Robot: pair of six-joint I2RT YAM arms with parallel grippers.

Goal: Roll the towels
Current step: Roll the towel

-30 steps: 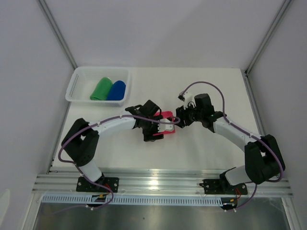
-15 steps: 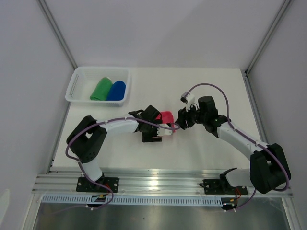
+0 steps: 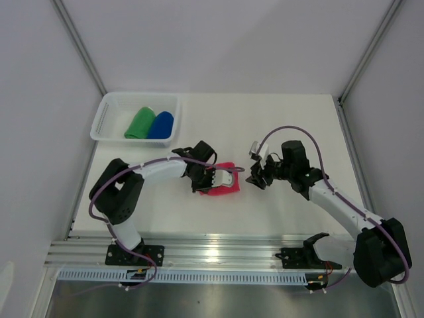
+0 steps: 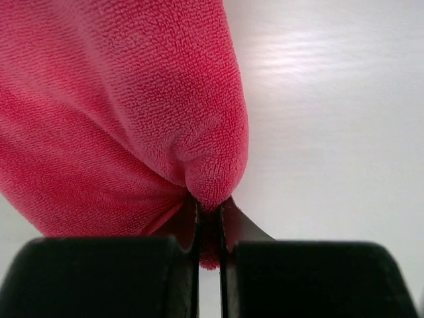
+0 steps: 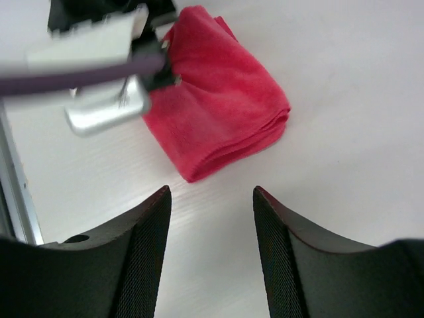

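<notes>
Now | left gripper [image 4: 209, 222] low, pinching pink towel [image 4: 119, 99] | right gripper [image 5: 211, 199] hovering agape

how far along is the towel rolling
Done: green towel and blue towel lie rolled in the basket. In hand: left end effector pinches the pink towel, folded on the table, not yet rolled. Right end effector hangs open nearby. Left: rolling that one.
</notes>
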